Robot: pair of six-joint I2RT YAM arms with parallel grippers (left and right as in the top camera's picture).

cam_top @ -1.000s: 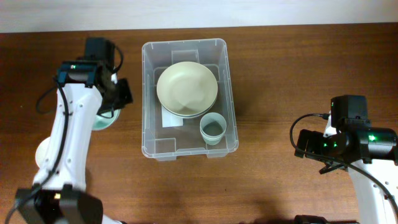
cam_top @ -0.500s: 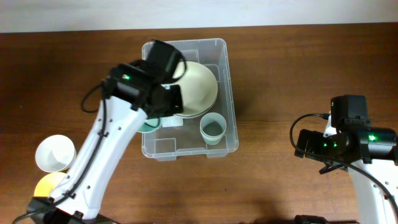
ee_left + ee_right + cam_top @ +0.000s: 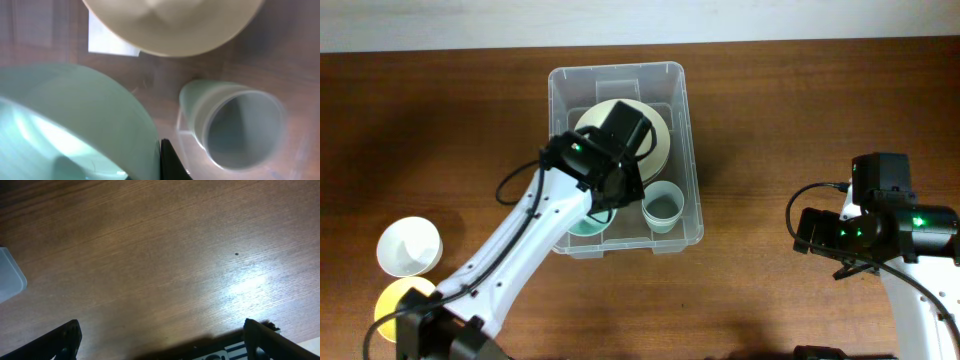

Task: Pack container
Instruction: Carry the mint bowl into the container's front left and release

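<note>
The container, a big see-through box, is sitting in the middle of the brown tabletop, with its long sides running away from the robot. The left arm is leaning in over it from the near left side. The left claw is pinching the rim of a pale green bowl, and its jaws are standing very close together with only the thin rim between them. From above, the green bowl is showing inside the box walls, in the near left corner (I cannot tell if it is touching the bottom). A wide cream bowl is lying in the far part of the box, and the arm is hiding some of it. A small green cup is standing upright in the near right corner, just beside the green bowl. A white label is peeking out from under the cream bowl. Far off at the near left of the tabletop, a white bowl and a yellow bowl are sitting close together. The right arm is staying well apart on the right side, and the right claw is hanging over bare wood with its jaws spread wide and nothing between them.
</note>
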